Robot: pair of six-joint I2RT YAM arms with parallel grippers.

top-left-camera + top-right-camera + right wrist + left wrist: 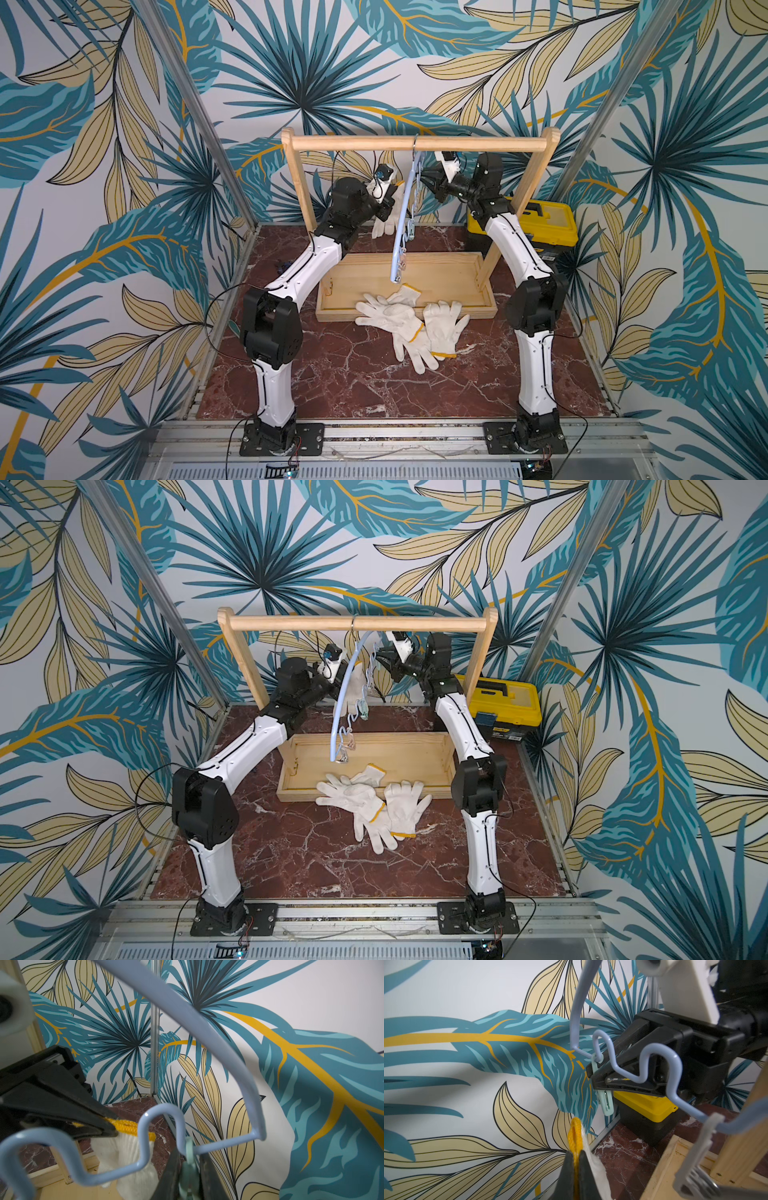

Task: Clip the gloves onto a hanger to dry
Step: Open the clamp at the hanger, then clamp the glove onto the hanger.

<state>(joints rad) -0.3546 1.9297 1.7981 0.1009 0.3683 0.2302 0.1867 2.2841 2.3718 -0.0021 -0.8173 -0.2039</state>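
Nearest, on the red marble table (332, 374) just in front of the wooden rack (353, 144), the loose gloves (409, 322) lie flat in an overlapping heap; one points its digits toward the rack with its cuff nearer, another points away from the rack, a third lies crosswise with its digits to the left, and one reaches over the front lip into the rack's tray base; how many there are is hard to tell. Above that base hangs the hanger (400, 224), its hook over the middle of the rack's rail; its long axis runs steeply down from the rail toward the front; in both top views its clips show only as a small tangle. Left of the hanger, under the rail, the left gripper (576, 1154) has its fingers (566, 1169) pressed together on the yellow cuff of the held glove (353, 688), which hangs with its long axis vertical, cuff up and digits down; the top views hide these fingers behind the wrist. Right of the hanger, the right gripper (593, 1075) is closed narrowly on a pale green clip (608, 1103) high on the hanger, near the rail; the clip's lower half sticks out below the fingers. Both wrist views cut off the hanger's bar at the frame edge. Just beside the rack's right post stands a yellow-and-black toolbox (536, 220), partly hidden by the right arm.
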